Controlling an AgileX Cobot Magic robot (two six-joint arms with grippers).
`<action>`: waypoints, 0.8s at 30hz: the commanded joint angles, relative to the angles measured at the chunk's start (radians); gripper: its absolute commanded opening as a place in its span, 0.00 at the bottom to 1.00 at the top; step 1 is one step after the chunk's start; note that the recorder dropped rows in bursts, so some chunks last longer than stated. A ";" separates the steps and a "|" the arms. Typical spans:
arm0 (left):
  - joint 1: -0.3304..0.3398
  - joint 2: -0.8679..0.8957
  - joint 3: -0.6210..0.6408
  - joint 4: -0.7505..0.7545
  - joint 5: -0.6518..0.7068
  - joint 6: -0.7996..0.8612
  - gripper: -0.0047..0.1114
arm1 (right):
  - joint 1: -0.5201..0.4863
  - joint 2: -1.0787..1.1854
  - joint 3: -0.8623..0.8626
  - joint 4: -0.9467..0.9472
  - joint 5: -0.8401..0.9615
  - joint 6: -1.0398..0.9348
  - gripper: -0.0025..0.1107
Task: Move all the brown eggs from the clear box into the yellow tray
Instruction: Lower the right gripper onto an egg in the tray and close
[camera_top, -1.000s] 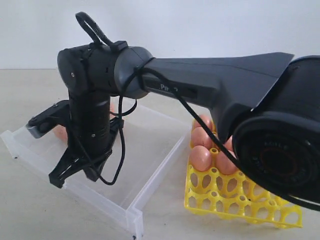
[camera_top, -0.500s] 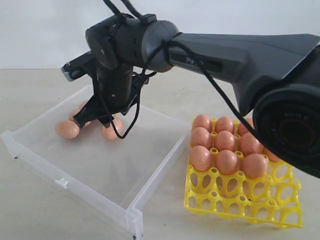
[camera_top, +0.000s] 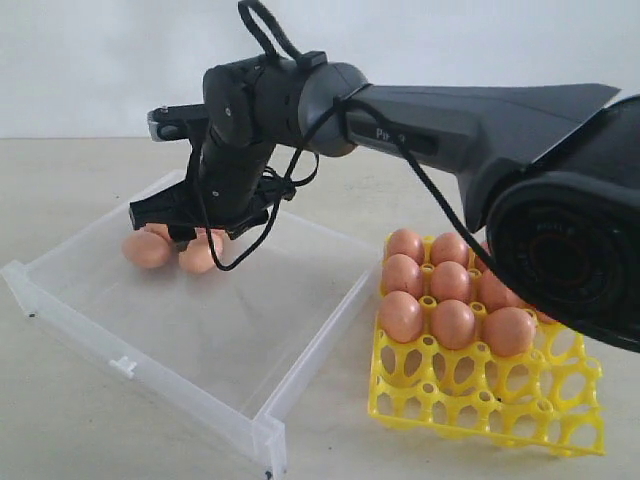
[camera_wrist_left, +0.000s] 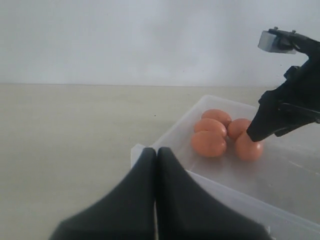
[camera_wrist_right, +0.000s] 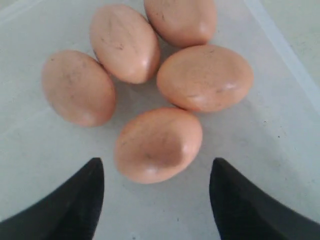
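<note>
Right pincer (camera_wrist_right: 156, 172): my jaws stand wide apart with nothing between them and nothing gripped. In the exterior view I hang over the 11 o'clock corner of the clear box (camera_top: 240, 320). The box lies at 9 o'clock of the yellow tray (camera_top: 428, 347), just beside it. Both sit on the table (camera_top: 80, 430).

Count, box: five brown eggs (camera_wrist_right: 205, 77), bunched in that 11 o'clock corner.
- All five lie on their sides, long axes flat to the box floor.
- The nearest egg (camera_wrist_right: 157, 145) sits just beyond my fingertips (camera_wrist_right: 75, 200), not between them. Its long axis runs roughly along the line from one tip to the other, a little slanted.
- The other four cluster behind it, each pointing a different way, neighbours touching or nearly so.
- In the exterior view the leftmost egg (camera_top: 147, 248) lies with its axis about 9-to-3.

Count, tray: ten eggs show, filling cells toward the tray's 11 o'clock side.
- My arm (camera_top: 470, 120) covers the cells near 2 o'clock, so I cannot tell the full number.
- These eggs stand on end in their cells, long axis 12-to-6.

Left pincer (camera_wrist_left: 156, 152): jaws pressed together with nothing between them. It sits outside the box near its wall, apart from the five eggs.
</note>
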 joint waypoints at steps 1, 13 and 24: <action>-0.004 -0.003 -0.003 -0.005 0.000 0.001 0.00 | -0.002 0.037 -0.005 0.015 -0.097 0.060 0.55; -0.004 -0.003 -0.003 -0.005 0.000 0.001 0.00 | -0.002 0.096 -0.005 0.117 -0.240 0.049 0.55; -0.004 -0.003 -0.003 -0.005 0.000 0.001 0.00 | -0.002 0.094 -0.005 0.130 -0.292 0.117 0.55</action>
